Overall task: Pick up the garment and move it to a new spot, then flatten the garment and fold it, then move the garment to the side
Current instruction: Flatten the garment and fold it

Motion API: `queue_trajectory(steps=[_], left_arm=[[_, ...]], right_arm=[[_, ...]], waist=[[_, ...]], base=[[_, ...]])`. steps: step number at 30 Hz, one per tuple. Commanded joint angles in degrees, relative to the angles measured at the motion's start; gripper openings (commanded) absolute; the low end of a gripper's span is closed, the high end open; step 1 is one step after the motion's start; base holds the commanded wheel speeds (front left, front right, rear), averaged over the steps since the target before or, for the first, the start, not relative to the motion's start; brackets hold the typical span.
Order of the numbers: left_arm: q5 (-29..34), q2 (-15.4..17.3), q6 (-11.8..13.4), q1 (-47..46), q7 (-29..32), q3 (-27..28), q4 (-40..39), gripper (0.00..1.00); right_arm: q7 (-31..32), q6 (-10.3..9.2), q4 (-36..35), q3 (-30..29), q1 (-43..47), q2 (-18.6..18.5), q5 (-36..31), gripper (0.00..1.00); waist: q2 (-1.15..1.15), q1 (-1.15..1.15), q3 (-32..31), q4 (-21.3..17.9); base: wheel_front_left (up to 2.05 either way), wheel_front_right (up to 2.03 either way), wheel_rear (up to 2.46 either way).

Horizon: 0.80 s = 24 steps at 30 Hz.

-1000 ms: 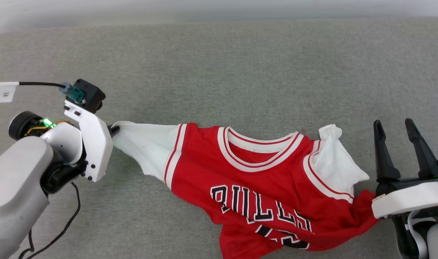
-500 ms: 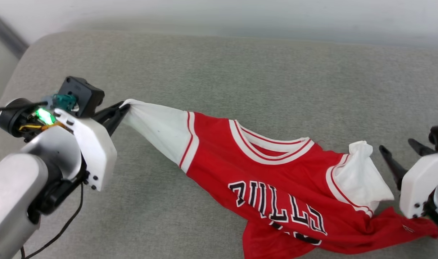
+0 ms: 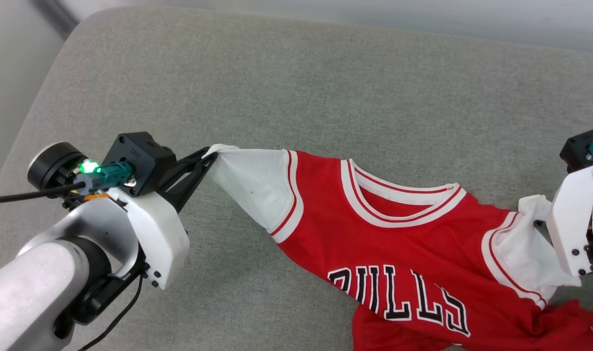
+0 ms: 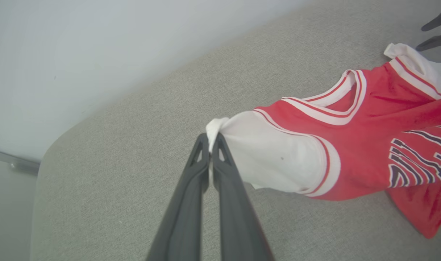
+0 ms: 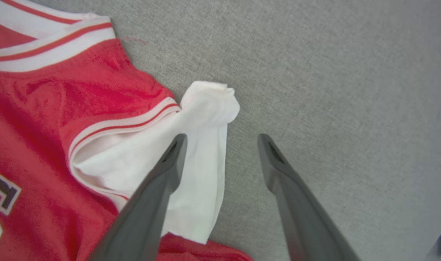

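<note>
Left tool [image 4: 210,140] pinching shut on white sleeve tip [image 4: 216,125]; garment [image 3: 403,243] lying stretched rightward across grey cushion [image 3: 296,87]. Right tool [image 5: 222,139] gaping wide, gripping nothing, hovering at other sleeve [image 5: 209,103], probably straddling its edge.

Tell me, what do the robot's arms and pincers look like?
Rounded silver-grey forearm, white wrist shell. The left gripper and right gripper each have two long, tapering dark fingers. A black camera block carries a teal plug, black cable and green light.
</note>
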Motion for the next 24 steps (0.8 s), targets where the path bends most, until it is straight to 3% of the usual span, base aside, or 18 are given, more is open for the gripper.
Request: queue_trajectory(steps=[1,12,14,15,24], left_arm=[[0.4,-0.4,0.1,0.4,-0.2,0.0,-0.2,0.00],[0.0,-2.9,-1.4,-1.9,-2.2,-0.1,0.6,0.00],[0.0,-3.1,-1.7,-2.1,-2.4,-0.2,1.2,0.00],[0.1,-3.2,-1.8,-2.1,-2.4,-0.3,1.5,0.00],[-1.1,-2.2,-0.6,0.4,-3.5,0.3,4.2,0.00]], right_arm=[[0.3,-0.04,0.7,0.0,-0.7,0.0,-0.1,1.00],[0.1,-0.02,12.9,1.7,2.2,3.5,0.2,1.00],[-0.5,-0.02,14.0,2.4,2.7,3.1,0.3,0.09],[-1.0,-0.02,14.4,2.7,2.8,2.8,0.3,0.00],[-10.6,-0.04,13.0,0.1,-2.9,-0.2,5.9,0.00]], waist=[[0.00,0.00,0.9,0.8],[0.00,0.00,5.3,4.0],[0.00,0.00,5.4,4.1],[0.00,0.00,5.2,4.1],[0.00,0.00,-1.6,0.5]], base=[[0.00,0.00,0.00],[0.00,0.00,0.00],[0.00,0.00,0.00],[0.00,0.00,0.00],[0.00,0.00,0.00]])
